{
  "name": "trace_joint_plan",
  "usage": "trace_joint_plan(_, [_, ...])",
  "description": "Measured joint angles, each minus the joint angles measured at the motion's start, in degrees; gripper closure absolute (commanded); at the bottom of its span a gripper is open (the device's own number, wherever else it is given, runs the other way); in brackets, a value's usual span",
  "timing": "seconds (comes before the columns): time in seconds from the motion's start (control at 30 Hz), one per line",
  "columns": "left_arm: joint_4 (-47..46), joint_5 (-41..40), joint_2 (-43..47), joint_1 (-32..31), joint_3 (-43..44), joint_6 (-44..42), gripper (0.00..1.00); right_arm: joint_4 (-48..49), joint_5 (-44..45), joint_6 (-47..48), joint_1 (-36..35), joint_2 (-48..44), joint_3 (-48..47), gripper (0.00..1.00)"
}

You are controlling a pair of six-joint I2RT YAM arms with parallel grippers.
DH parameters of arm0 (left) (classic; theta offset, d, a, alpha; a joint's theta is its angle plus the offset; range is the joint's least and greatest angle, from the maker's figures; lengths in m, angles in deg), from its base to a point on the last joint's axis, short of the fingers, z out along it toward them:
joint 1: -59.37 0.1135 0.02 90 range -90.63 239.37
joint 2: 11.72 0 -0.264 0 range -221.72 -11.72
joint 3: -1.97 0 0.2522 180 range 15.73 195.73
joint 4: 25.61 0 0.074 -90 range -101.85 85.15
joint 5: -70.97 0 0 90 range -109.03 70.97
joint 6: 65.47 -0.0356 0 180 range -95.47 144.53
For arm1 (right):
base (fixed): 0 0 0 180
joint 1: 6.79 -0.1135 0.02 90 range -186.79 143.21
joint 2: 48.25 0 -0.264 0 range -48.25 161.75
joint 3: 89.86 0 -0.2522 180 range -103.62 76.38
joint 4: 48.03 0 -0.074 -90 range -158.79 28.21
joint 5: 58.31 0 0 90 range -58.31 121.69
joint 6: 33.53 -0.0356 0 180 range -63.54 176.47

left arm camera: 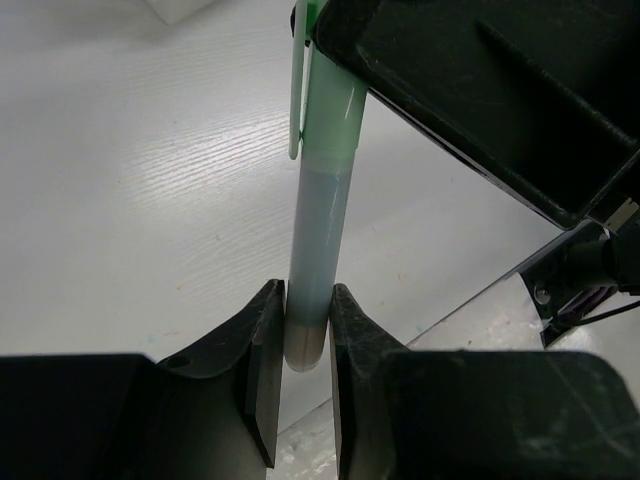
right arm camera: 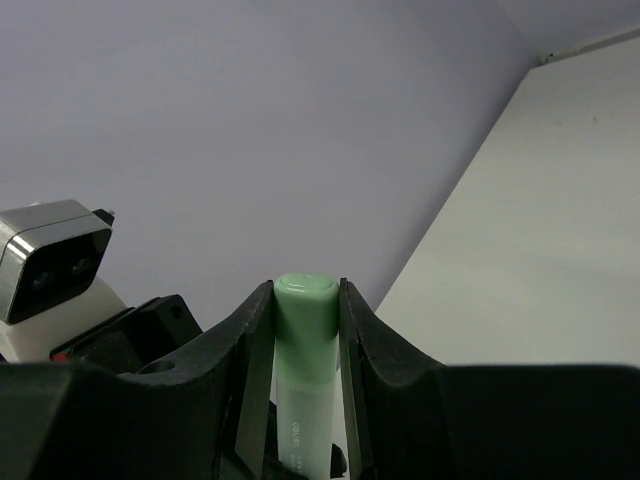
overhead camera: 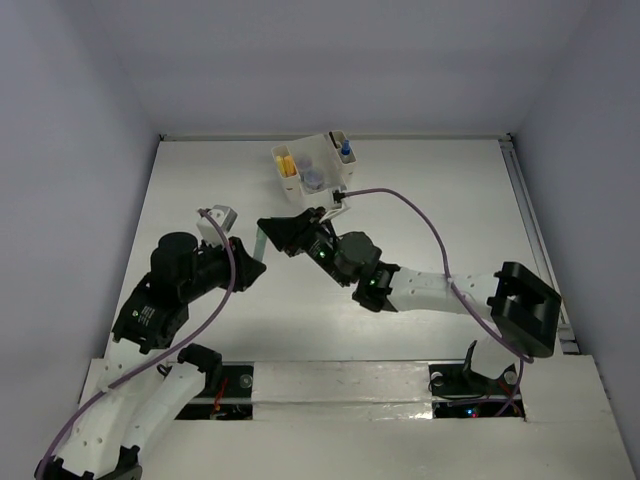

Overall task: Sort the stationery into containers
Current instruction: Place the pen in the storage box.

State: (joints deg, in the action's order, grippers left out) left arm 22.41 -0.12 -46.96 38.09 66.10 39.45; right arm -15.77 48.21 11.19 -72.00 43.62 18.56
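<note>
Left pincer (left arm camera: 302, 350) and right pincer (right arm camera: 306, 335) both clench the marker (left arm camera: 320, 220), mid-handover; next, likely, left releases and right carries it to the organizer (overhead camera: 325, 144).

The white table (overhead camera: 450, 200) shows faint grain. A cream organizer (overhead camera: 327, 148) stands on it, just beyond the right gripper (overhead camera: 268, 231).

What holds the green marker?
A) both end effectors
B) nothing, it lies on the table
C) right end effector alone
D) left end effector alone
A: the left end effector grips the marker at its barrel, the right end effector at its cap.
</note>
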Motion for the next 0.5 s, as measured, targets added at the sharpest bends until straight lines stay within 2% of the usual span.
trace_joint_plan(0.07, [-0.3, 0.8, -0.2, 0.0, 0.0, 0.3, 1.00, -0.9, 0.4, 0.3, 0.0, -0.8, 0.1, 1.00])
trace_joint_plan(0.13, [-1.5, 2.1, -0.2, 0.0, -0.3, 0.6, 0.92, -2.5, 0.7, 1.0, 0.1, -1.9, -0.2, 1.00])
trace_joint_plan(0.17, [-2.4, 2.6, -0.2, 0.0, -0.6, 0.7, 0.80, -3.4, 0.6, 1.5, 0.3, -2.6, -0.4, 1.00])
trace_joint_plan(0.2, [-3.9, 3.1, -0.1, 0.0, -1.1, 0.9, 0.73, -4.1, 0.4, 1.9, 0.5, -3.1, -0.7, 1.00])
trace_joint_plan(0.23, [-5.3, 2.9, 0.1, 0.0, -1.7, 1.2, 0.60, -5.4, -0.9, 2.2, 1.2, -3.5, -1.2, 1.00])
trace_joint_plan(0.33, [-15.1, 1.3, 0.2, 1.2, -3.1, 1.9, 0.45, -11.5, -5.6, 3.6, 2.5, -4.0, -2.0, 1.00])
trace_joint_plan(0.5, [-19.3, 0.2, 3.3, 1.9, -5.3, 2.0, 0.24, -20.0, -7.5, 6.9, 10.4, -1.6, -9.3, 1.00])
